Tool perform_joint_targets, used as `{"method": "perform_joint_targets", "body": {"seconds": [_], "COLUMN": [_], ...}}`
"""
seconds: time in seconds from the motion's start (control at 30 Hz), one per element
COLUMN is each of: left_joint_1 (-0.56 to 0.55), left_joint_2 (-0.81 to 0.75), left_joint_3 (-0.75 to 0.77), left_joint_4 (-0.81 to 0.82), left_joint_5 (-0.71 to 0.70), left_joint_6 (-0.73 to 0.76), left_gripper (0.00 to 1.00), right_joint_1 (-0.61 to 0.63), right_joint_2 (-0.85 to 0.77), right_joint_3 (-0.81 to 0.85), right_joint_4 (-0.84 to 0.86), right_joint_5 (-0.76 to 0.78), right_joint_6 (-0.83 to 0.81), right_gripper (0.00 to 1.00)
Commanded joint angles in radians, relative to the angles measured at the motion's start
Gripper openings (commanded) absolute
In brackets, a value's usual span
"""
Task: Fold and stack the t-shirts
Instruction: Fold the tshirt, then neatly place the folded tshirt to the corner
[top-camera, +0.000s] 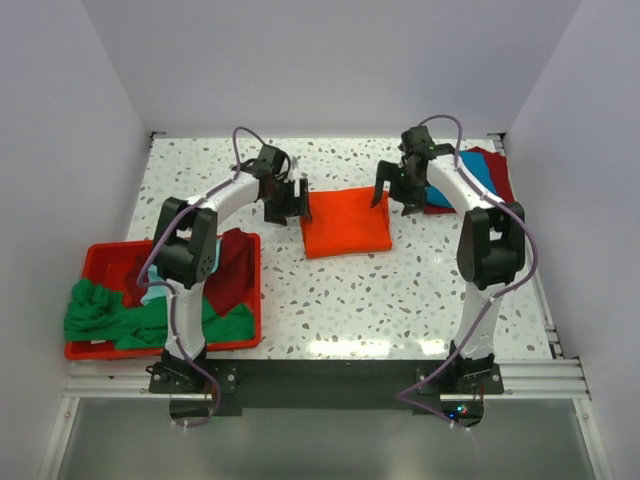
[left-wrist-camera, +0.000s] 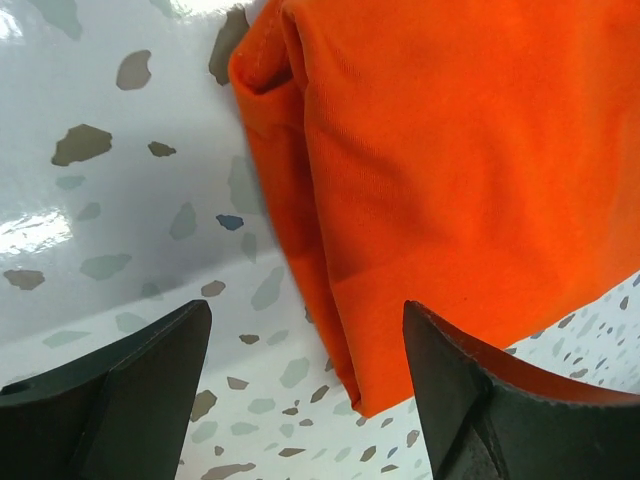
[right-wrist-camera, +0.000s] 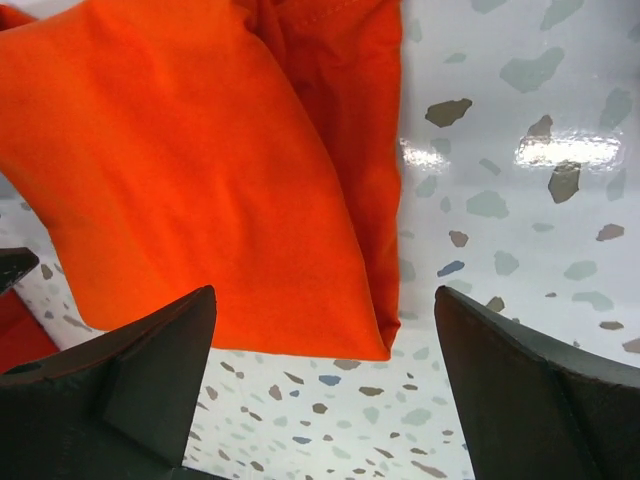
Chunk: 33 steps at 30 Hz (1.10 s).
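A bright orange t-shirt (top-camera: 345, 222) lies folded into a rectangle on the speckled table; it also shows in the left wrist view (left-wrist-camera: 450, 170) and the right wrist view (right-wrist-camera: 200, 170). My left gripper (top-camera: 288, 200) is open and empty at the shirt's far left corner (left-wrist-camera: 305, 345). My right gripper (top-camera: 397, 192) is open and empty at the shirt's far right corner (right-wrist-camera: 325, 330). A stack of folded shirts, dark red (top-camera: 498, 175) and blue (top-camera: 472, 165), lies at the far right. A green shirt (top-camera: 105, 315), a dark red shirt (top-camera: 232, 268) and a bit of light teal cloth (top-camera: 152, 292) lie crumpled in the bin.
A red plastic bin (top-camera: 100, 258) stands at the near left of the table. White walls close in the table on the left, back and right. The arm bases sit on a black rail (top-camera: 320, 375) at the near edge.
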Motion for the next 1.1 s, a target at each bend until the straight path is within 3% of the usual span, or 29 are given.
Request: {"method": "perform_joint_targets", "body": {"seconds": [0.0,0.2,0.57,1.07], "left_joint_1": [0.001,0.001,0.001,0.001], "left_joint_2": [-0.033,-0.008,0.058,0.11], "left_joint_3": [-0.03,-0.055,-0.041,-0.04], "left_joint_4": [0.109,0.143,0.145,0.137], "left_joint_5": [0.075,0.09,0.101,0.149], "left_joint_6": [0.027,0.036,0.053,0.07], "left_gripper": [0.82,0.81,0.68,0.36], "right_joint_1": [-0.049,-0.083,-0.101,-0.086], "right_joint_2": [-0.046,-0.011,0.101,0.123], "right_joint_3": [-0.096,-0.167,-0.116,-0.253], "right_joint_4": [0.146,0.239,0.272,0.443], "right_joint_5": [-0.169,-0.305,-0.315,-0.344], "right_joint_6": [-0.009,-0.021,-0.04,0.029], "right_gripper": [0.94,0.94,0.94,0.92]}}
